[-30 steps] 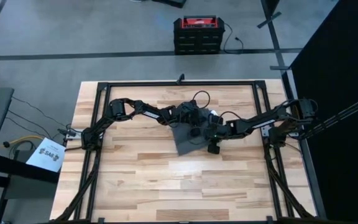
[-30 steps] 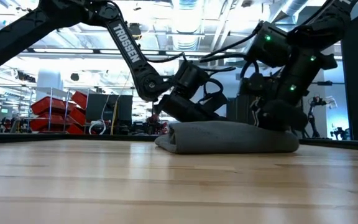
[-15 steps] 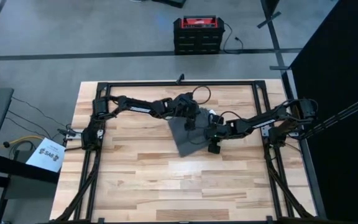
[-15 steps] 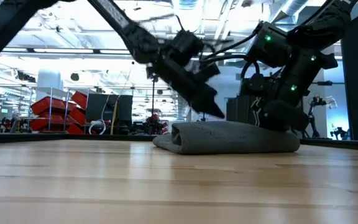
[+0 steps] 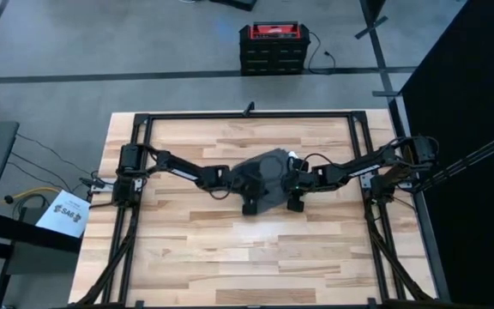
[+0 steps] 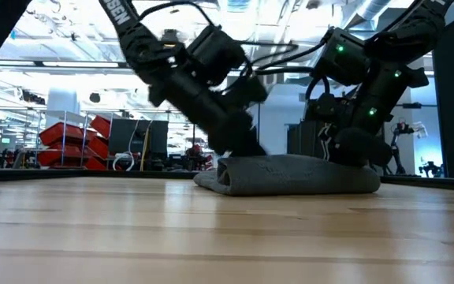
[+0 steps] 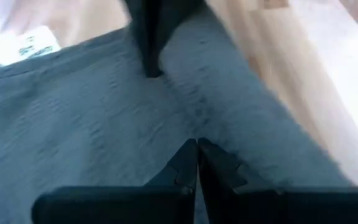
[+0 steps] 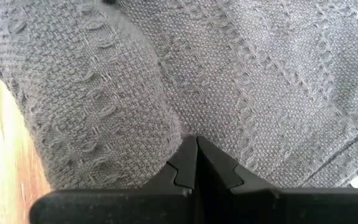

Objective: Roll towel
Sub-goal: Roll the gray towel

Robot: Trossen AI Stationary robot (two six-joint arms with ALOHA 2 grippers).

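With the towel (image 5: 267,176) bunched mid-table, my left gripper (image 7: 197,163) and right gripper (image 8: 196,157) press on it, both clenched, nothing pinched. Risk: w/o real grip, cloth may slide, so roll loosens.

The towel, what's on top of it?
Both grippers press down on the towel: the left gripper and the right gripper, fingers shut. Whatever lies beneath the folds is covered.

a red and black case (image 5: 270,47) stands on the grey floor beyond the wooden table (image 5: 213,257). red shelves (image 6: 73,142) stand in the room behind.
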